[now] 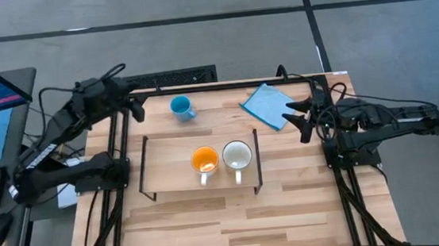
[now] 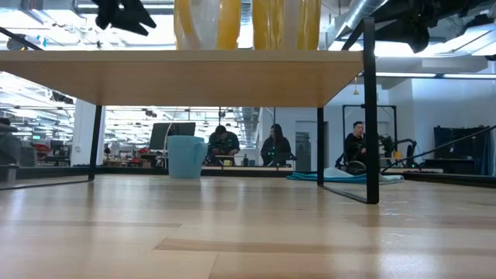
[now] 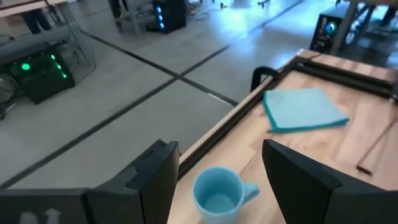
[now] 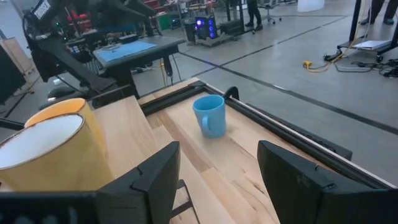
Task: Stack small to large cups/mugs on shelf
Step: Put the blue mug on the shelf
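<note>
The blue mug (image 1: 181, 107) stands upright on its base on the tabletop near the far edge, behind the shelf; it also shows in the low view (image 2: 186, 155). The orange mug (image 1: 204, 160) and the white mug (image 1: 237, 156) stand side by side on the shelf board (image 1: 168, 169), white to the right. My left gripper (image 1: 134, 108) is open and empty, raised just left of the blue mug, which shows beyond its fingers in the left wrist view (image 3: 217, 194). My right gripper (image 1: 299, 121) is open and empty, right of the shelf, facing the mugs (image 4: 43, 155).
A flat blue cloth (image 1: 268, 105) lies on the table at the far right, between the blue mug and my right gripper. The shelf's black wire legs (image 2: 370, 116) stand on the tabletop. Bare wood lies in front of the shelf. People sit in the room behind.
</note>
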Action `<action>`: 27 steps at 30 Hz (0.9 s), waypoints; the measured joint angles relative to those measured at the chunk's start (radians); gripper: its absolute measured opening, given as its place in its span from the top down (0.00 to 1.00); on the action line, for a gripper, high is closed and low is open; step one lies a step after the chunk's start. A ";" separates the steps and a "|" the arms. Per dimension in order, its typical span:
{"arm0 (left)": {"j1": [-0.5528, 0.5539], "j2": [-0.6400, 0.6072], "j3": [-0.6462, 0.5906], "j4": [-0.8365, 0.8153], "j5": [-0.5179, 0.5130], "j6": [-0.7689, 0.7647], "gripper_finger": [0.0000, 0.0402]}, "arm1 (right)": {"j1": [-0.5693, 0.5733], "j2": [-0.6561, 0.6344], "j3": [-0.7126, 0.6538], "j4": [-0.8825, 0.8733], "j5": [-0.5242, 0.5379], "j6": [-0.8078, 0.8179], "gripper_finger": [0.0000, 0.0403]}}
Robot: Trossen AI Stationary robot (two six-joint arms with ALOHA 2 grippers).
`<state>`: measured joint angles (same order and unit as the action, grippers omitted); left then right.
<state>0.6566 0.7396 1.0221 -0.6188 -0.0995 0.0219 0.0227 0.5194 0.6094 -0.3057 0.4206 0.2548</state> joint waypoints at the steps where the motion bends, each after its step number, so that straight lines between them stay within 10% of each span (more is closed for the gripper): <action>1: 0.022 0.002 -0.019 0.027 0.018 0.000 0.44 | 0.000 0.005 0.000 0.000 0.000 0.003 0.41; 15: 0.353 0.241 -0.076 0.192 0.377 -0.077 0.44 | 0.000 0.083 0.000 0.000 -0.001 0.008 0.41; 27: 0.379 0.444 -0.076 0.267 0.462 -0.183 0.44 | 0.000 0.082 0.000 0.008 0.000 0.008 0.41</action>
<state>1.0351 1.1836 0.9462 -0.3519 0.3622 -0.1613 0.0227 0.6010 0.6094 -0.2981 0.4202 0.2630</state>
